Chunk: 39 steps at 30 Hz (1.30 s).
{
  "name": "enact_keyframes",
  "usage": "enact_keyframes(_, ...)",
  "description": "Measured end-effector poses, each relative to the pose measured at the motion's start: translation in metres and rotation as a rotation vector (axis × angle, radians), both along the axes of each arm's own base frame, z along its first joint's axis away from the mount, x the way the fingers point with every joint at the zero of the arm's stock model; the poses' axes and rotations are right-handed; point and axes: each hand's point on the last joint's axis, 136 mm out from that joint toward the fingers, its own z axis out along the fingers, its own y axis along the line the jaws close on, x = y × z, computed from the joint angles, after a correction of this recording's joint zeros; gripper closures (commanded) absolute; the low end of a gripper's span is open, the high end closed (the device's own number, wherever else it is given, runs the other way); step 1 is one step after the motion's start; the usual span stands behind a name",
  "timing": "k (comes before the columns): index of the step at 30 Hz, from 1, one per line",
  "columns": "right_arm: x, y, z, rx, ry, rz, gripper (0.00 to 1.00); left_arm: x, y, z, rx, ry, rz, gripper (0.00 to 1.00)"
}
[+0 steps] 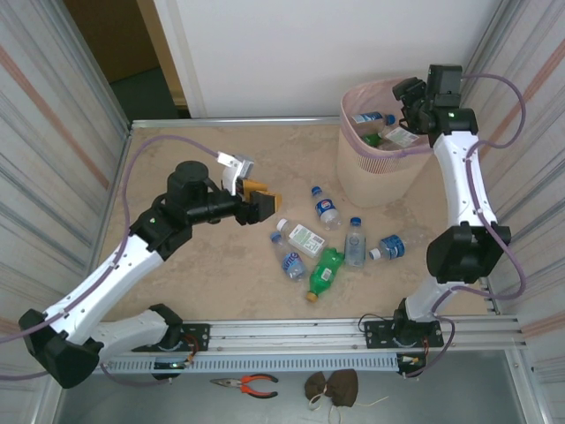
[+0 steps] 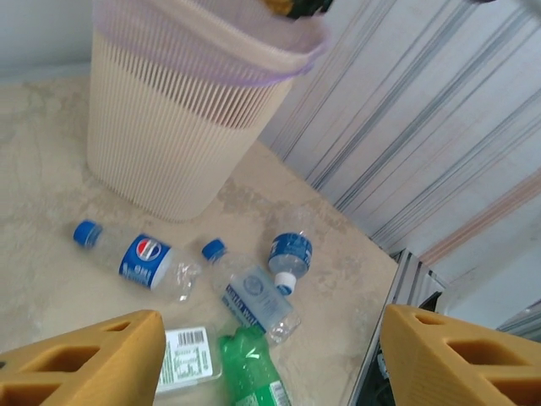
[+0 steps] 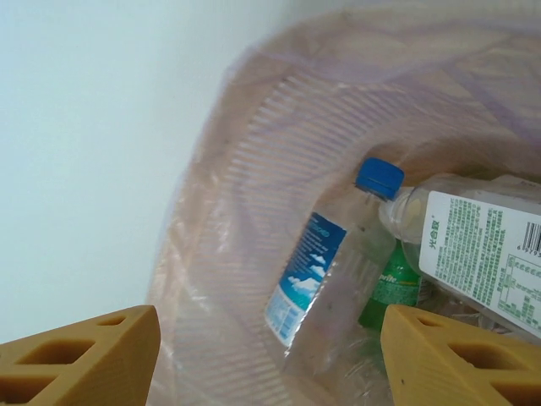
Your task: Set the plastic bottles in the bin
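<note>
On the table just right of the left gripper (image 1: 263,205), which is hanging open and empty, plastic bottles (image 1: 327,269) are lying scattered on their sides. The right gripper (image 1: 408,99), likewise open and empty, is hovering over the bin (image 1: 371,181).

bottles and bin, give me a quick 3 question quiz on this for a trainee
1. True or false: the bin lies tipped on its side.
2. Whose fingers are over the bin's mouth? A the left arm's; B the right arm's; C both.
3. In the top view, how many bottles lie on the table outside the bin?
Key: 1 false, it stands upright. 2 B, the right arm's fingers are open above the bottles already inside. 3 six, and one is the green bottle.
</note>
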Motion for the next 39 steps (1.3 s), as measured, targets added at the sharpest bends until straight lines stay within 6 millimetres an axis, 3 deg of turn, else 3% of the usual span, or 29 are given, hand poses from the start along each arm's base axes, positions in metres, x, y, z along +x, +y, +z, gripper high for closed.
enact_keyframes(5, -0.026, -0.002, 0.024, -0.027, -0.052, 0.003, 0.32, 0.008, -0.004, -0.033, 0.081, 0.129, 0.075, 0.34)
enact_keyframes(13, -0.067, -0.011, 0.044, -0.064, -0.102, -0.021, 0.33, 0.019, 0.003, -0.085, 0.179, 0.347, 0.252, 0.34)
enact_keyframes(18, -0.081, -0.019, 0.039, -0.072, -0.096, -0.045, 0.33, 0.026, 0.007, -0.116, 0.190, 0.490, 0.357, 0.37)
enact_keyframes(27, -0.090, -0.019, 0.012, -0.071, -0.043, -0.044, 0.34, 0.029, 0.013, -0.203, 0.329, 0.789, 0.516, 0.38)
enact_keyframes(39, -0.100, -0.021, 0.021, -0.072, -0.069, -0.052, 0.35, 0.039, 0.012, -0.253, 0.339, 0.957, 0.599, 0.44)
